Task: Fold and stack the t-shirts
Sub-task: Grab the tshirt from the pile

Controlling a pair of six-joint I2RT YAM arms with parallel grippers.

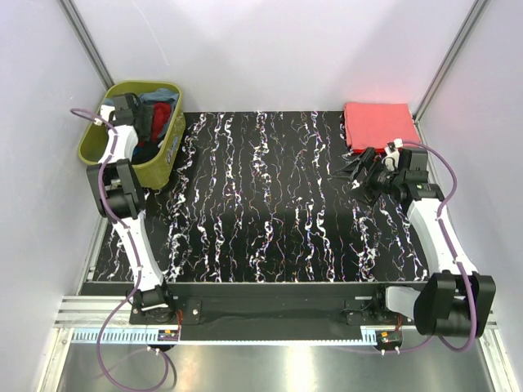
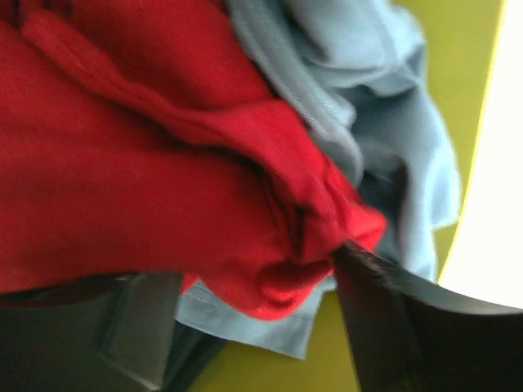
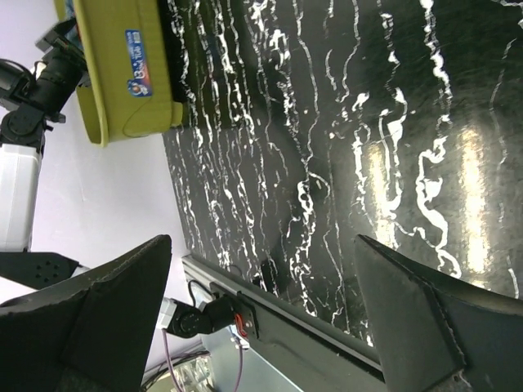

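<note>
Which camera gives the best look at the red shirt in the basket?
Left wrist: the red shirt fills the frame, folds and hem clear. The top view shows only small red patches inside the basket; the right wrist view sees just the basket's outside.

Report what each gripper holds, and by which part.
Neither holds anything. The left gripper stands open astride a bunched fold of the red t-shirt inside the basket. The right gripper is open above the table.

Coral-pink shirt [image 1: 377, 125] folded, far right; red shirt [image 2: 122, 163], grey-blue shirt [image 2: 392, 106] crumpled together.
</note>
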